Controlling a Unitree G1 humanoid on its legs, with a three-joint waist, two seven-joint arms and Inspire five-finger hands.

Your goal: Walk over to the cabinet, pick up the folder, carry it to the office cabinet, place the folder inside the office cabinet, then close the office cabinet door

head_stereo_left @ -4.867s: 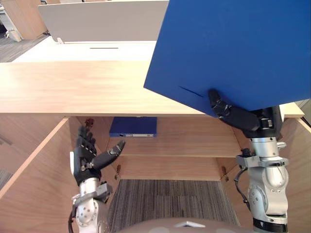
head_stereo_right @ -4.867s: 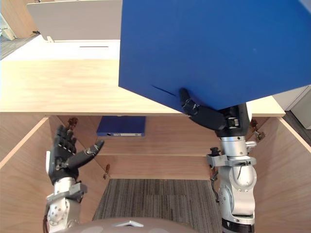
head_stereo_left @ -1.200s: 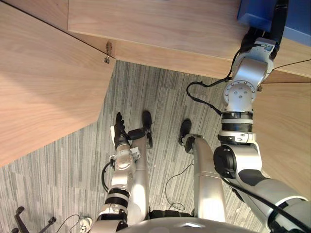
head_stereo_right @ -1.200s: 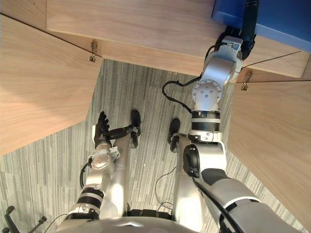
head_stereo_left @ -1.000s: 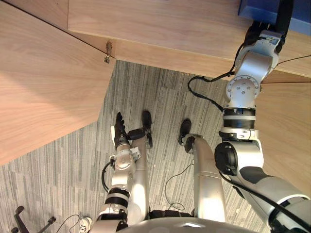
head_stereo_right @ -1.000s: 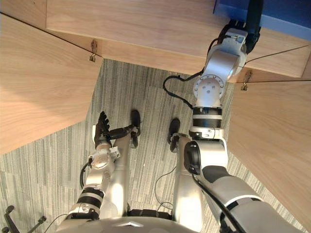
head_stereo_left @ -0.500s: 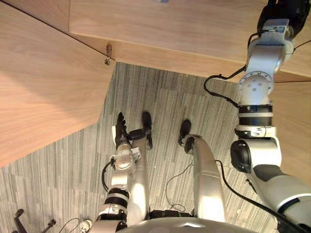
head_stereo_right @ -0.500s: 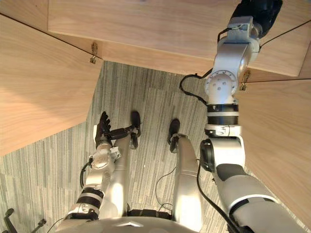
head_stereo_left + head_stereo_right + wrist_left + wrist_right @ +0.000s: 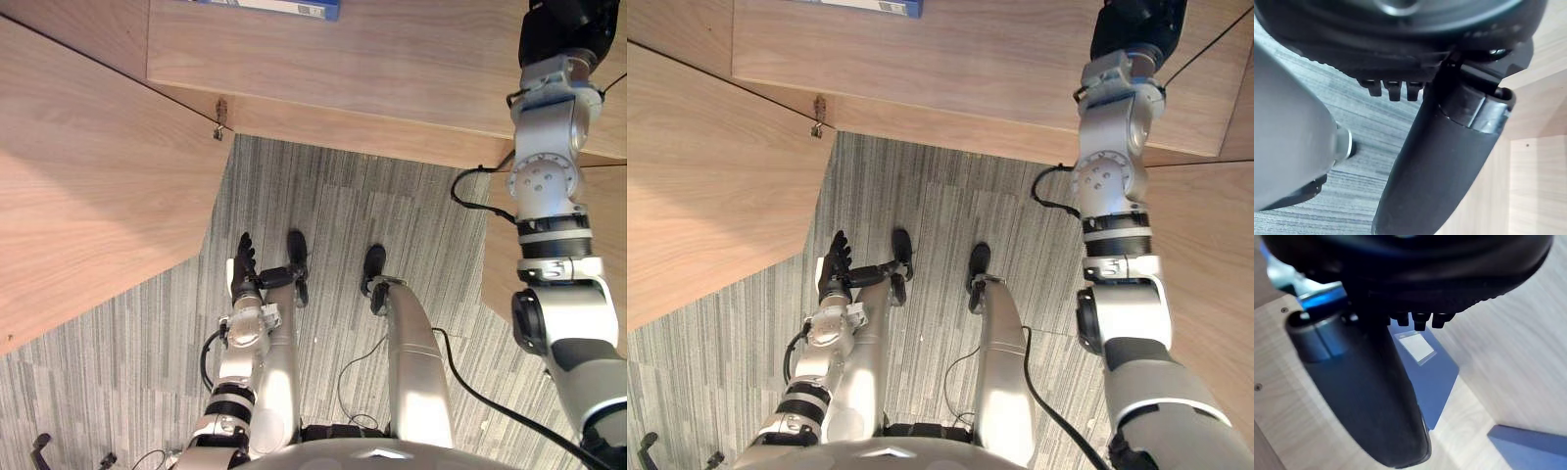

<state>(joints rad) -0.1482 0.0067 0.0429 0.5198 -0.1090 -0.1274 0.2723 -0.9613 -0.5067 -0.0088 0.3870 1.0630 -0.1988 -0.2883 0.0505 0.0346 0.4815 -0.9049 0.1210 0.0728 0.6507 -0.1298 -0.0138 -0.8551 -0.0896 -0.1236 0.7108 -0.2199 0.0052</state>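
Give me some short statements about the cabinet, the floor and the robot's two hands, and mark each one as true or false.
1. The left hand hangs low over the floor with straight fingers and holds nothing. True.
2. The cabinet door on the robot's left is closed. False: it stands swung open.
3. A blue folder with a white label lies on the cabinet shelf. True.
4. The floor is bare wood. False: it is grey striped carpet.
5. The right hand hangs down beside the leg. False: that arm is stretched forward, with the hand over the shelf.
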